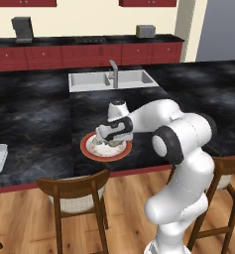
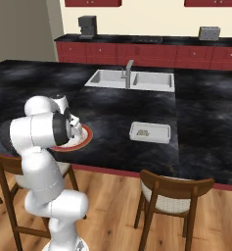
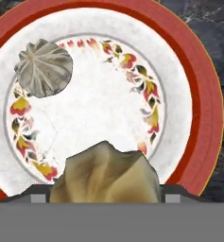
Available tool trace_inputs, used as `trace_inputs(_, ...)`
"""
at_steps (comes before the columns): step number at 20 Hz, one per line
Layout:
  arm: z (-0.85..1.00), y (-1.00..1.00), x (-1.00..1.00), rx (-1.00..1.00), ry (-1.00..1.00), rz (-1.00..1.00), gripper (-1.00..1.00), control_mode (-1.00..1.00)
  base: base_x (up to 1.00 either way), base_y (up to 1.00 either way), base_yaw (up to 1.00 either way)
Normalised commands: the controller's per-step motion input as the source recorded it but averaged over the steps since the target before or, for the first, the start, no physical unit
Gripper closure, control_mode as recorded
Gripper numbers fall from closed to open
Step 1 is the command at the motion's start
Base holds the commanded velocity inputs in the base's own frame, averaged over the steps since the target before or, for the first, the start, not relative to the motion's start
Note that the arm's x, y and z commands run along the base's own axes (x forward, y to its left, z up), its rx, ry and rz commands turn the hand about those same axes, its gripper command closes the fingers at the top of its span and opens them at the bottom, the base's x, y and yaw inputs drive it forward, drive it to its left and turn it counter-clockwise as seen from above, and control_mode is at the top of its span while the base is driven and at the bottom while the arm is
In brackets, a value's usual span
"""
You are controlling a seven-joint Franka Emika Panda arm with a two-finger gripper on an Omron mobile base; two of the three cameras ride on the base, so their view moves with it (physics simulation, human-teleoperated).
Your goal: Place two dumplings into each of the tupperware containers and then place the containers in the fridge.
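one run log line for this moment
phase: picking dumpling | gripper: closed around brownish pleated dumpling on red-rimmed round plate | grey pleated dumpling: loose on plate | white rectangular tupperware container: on counter

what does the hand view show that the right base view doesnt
Hand view alone: a grey pleated dumpling on the plate's floral ring, and a second dumpling sitting between the tool tips.

Right base view alone: a tupperware container on the counter with something small inside, the sink, and the chairs.

Both: the red-rimmed plate on the dark counter.
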Motion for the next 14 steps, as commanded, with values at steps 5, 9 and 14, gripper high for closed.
trace_inputs(5, 0.74, -0.96, -0.42, -0.01, 0.03, 0.01, 1.00, -1.00, 0.00, 0.00, 0.00)
trace_inputs(9, 0.36, -0.84, 0.01, -0.01, 0.07, 0.00, 1.00, -1.00, 0.00, 0.00, 0.00)
trace_inputs(14, 0.33, -0.26, -0.09, -0.03, 0.01, 0.00, 1.00, -1.00, 0.00, 0.00, 0.00)
